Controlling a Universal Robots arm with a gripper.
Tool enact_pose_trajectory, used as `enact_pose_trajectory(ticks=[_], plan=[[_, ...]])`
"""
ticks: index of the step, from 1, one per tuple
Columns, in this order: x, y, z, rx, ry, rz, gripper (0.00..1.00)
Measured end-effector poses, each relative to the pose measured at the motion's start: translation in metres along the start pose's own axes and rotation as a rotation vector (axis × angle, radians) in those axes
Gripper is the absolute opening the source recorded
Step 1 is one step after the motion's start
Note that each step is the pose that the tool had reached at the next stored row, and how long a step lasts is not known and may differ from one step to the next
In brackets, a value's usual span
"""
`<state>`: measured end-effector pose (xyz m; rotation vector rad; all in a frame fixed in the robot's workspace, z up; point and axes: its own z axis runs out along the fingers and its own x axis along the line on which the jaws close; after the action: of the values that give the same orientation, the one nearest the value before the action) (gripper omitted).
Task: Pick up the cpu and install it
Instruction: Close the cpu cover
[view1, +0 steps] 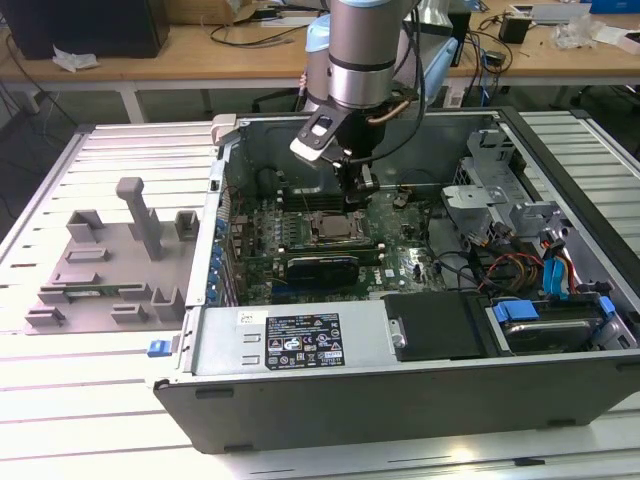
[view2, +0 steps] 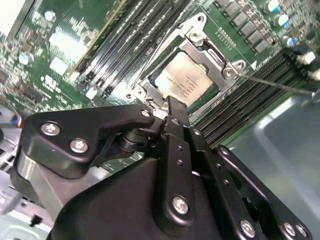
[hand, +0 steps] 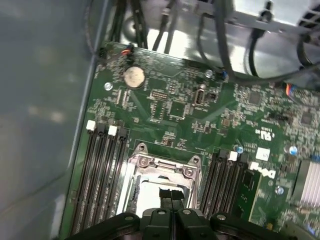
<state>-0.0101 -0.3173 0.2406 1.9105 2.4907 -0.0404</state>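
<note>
cpu (view2: 182, 82) seated in socket (view2: 200, 47) | fingers (hand: 165, 197) clenched, empty | tips just over cpu's edge

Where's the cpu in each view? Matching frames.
Exterior view: flat square silver cpu in the motherboard socket, under the black gripper.
Second wrist view: cpu just beyond the gripper's tip.
First wrist view: cpu partly hidden behind the gripper's tip.
Shared landmark: silver metal socket frame around it.

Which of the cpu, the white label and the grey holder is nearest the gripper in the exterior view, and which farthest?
From the gripper:
1. cpu, right beneath it on the motherboard.
2. white label, on the metal cover nearer the camera.
3. grey holder, outside the case, at the exterior view's left.
</note>
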Motion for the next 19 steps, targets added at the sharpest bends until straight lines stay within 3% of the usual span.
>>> enact_pose_trajectory(ticks=[8, 19], plan=[[0.0, 0.0, 0.0, -0.0032, -0.0041, -0.193, 0.11], [0.0, 0.0, 0.0, -0.007, -0.0087, -0.418, 0.11]])
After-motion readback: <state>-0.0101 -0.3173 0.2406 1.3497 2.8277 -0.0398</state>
